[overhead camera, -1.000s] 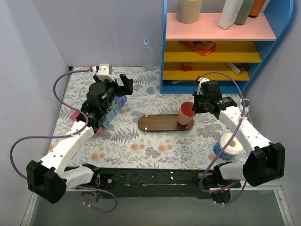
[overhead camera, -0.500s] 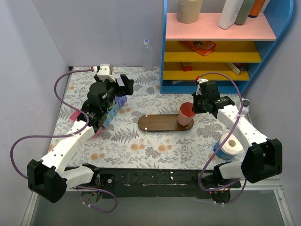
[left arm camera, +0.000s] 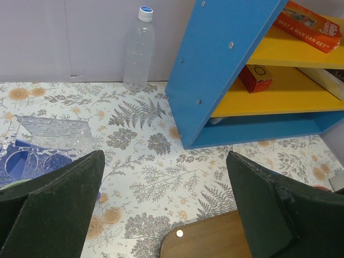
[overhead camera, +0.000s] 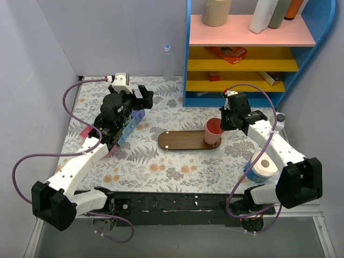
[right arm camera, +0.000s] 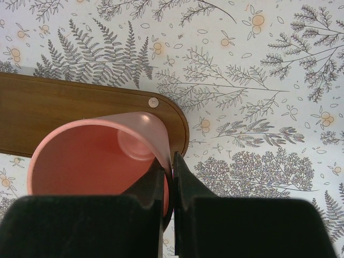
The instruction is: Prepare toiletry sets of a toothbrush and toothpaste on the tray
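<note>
The floral-patterned table [overhead camera: 177, 166] spreads before my two arms, with a blue shelf unit [overhead camera: 187, 54] standing at its far right corner. The tray [overhead camera: 180, 141], a dark wooden oval, lies flat near the middle of the table, long side running left to right, in front of the shelf.

A pink-blue-purple organiser [overhead camera: 129, 126] sits to the left of the tray, partly hidden under my left arm. My left claw [overhead camera: 144, 97] hangs released above the table just behind the organiser, fingers spread wide. In its wrist view the tray's left end [left arm camera: 209, 242] shows low between the fingers, below the claw.

A blue and white tape roll [overhead camera: 263, 165] rests near the table's right edge, beside my right arm. A pink cup [overhead camera: 213, 130] stands at the tray's right end. My right claw [right arm camera: 171, 166] is clenched on the cup's rim, one finger inside the wall and one outside. A clear water bottle [overhead camera: 168, 62] stands upright against the back wall, left of the shelf.
</note>
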{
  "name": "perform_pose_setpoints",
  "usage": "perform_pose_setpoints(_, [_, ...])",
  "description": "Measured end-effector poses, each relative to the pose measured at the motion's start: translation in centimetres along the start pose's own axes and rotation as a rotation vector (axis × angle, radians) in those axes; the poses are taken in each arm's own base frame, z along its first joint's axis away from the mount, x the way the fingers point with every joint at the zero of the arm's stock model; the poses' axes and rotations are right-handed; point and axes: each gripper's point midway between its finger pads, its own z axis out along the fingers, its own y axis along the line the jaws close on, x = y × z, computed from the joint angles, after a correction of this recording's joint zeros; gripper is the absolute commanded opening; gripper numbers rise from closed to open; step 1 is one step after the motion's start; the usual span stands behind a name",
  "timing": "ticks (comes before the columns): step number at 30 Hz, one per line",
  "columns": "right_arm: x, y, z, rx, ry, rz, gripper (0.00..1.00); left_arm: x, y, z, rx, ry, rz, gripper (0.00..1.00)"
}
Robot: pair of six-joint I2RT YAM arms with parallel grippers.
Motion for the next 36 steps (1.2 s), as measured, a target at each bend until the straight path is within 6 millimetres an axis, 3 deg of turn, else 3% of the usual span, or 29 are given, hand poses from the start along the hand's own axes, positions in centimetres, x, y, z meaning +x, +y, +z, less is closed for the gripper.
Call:
perform_pose_setpoints(3, [0.0,-0.01,0.01,0.001,0.0,0.0,0.04,0.01,0.0,0.01,0.0,0.0,0.0,0.98])
perform_pose_setpoints(8, [0.01,-0.05,0.07,0.003,0.001,0.0,0.28,0.05,-0.06,0.01,0.003,0.002,0.0,0.98])
perform_pose_setpoints(23, [0.55,-0.15,0.72,0.01,0.029,-0.001,0.64,0.37,-0.29,0.13,0.016,0.013,-0.005,0.98])
perform_pose_setpoints(26, [0.53,-0.14,0.72,0.009,0.028,-0.001,0.7,0.53,-0.28,0.22,0.016,0.017,-0.005,0.98])
perform_pose_setpoints(36, [0.32,-0.05,0.66,0.005,0.023,-0.001,0.74,0.64,-0.28,0.28,0.017,0.02,-0.005,0.98])
